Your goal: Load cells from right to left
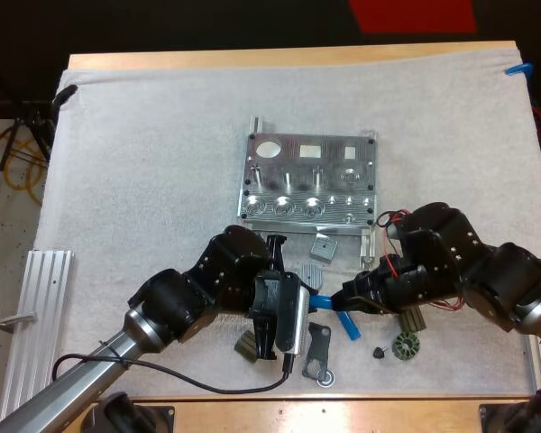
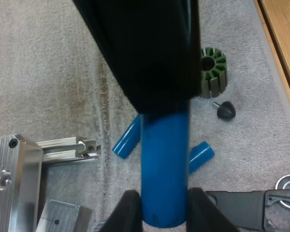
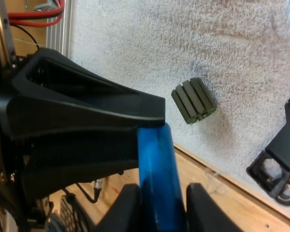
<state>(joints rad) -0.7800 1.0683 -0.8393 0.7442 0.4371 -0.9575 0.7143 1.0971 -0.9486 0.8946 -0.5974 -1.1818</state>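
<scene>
One blue cylinder (image 2: 164, 169) is gripped at both ends. My left gripper (image 2: 164, 210) presses on one end from both sides. My right gripper (image 3: 157, 208) clamps the other end of the cylinder (image 3: 155, 164). In the high view the two grippers, left (image 1: 307, 305) and right (image 1: 353, 300), meet tip to tip just in front of the metal fixture (image 1: 311, 180), with the cylinder (image 1: 326, 304) bridging them. Two loose blue cylinders (image 2: 127, 137) (image 2: 201, 155) lie on the mat under it.
A green slotted part (image 1: 406, 345) and a small black cone (image 1: 379, 352) lie near the mat's front right. A black bracket (image 1: 317, 352), another slotted part (image 1: 245, 345) and a small metal block (image 1: 324, 246) surround the grippers. A ribbed metal rail (image 1: 36, 325) sits at the left.
</scene>
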